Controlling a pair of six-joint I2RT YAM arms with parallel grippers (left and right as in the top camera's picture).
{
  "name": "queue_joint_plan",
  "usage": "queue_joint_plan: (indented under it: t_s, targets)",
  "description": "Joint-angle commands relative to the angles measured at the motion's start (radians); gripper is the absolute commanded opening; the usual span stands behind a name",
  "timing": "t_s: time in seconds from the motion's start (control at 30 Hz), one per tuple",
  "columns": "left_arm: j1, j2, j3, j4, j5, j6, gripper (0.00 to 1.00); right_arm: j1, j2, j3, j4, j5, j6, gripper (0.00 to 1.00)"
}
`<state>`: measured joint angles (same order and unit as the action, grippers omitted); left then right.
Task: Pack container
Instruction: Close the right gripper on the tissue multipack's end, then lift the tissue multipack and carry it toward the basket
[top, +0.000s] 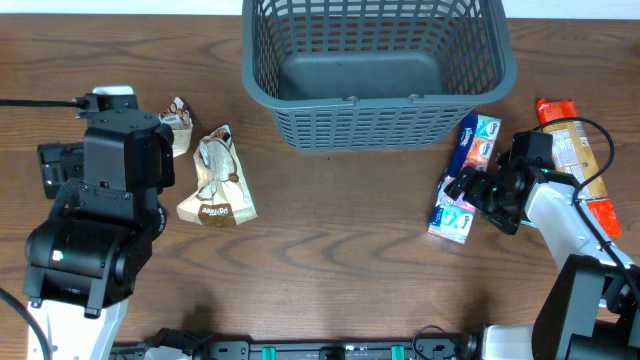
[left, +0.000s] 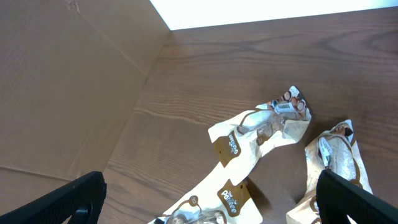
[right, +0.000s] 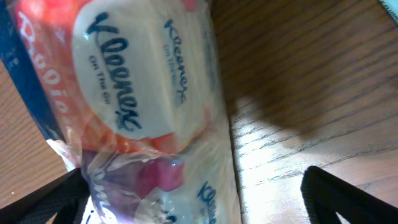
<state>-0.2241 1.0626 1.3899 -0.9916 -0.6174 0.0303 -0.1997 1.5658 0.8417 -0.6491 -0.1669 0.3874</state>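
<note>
The container, a dark grey slotted basket, stands at the back centre with nothing in it. A brown-and-cream snack packet lies under my left arm; in the left wrist view it lies between and ahead of my wide-open left gripper, above the table. A second such packet lies beside it. My right gripper is low at a blue Kleenex tissue pack. In the right wrist view its open fingers straddle the pack, not closed on it.
An orange-red snack packet lies at the far right, behind my right arm. A brown cardboard-like surface fills the left of the left wrist view. Bare wooden table lies in front of the basket.
</note>
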Motion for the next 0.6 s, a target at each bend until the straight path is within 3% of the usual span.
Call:
queue_joint_plan:
  t_s: [0.0, 0.2, 0.57]
  targets:
    - [0.006, 0.001, 0.015, -0.003, -0.019, -0.001, 0.99, 0.007, 0.011, -0.039, -0.017, 0.092, -0.007, 0.86]
    - [0.006, 0.001, 0.015, -0.003, -0.019, -0.001, 0.99, 0.007, 0.011, -0.04, -0.017, 0.092, -0.006, 0.01]
    - [0.006, 0.001, 0.015, -0.003, -0.019, -0.001, 0.99, 0.007, -0.013, -0.038, -0.017, 0.092, 0.002, 0.01]
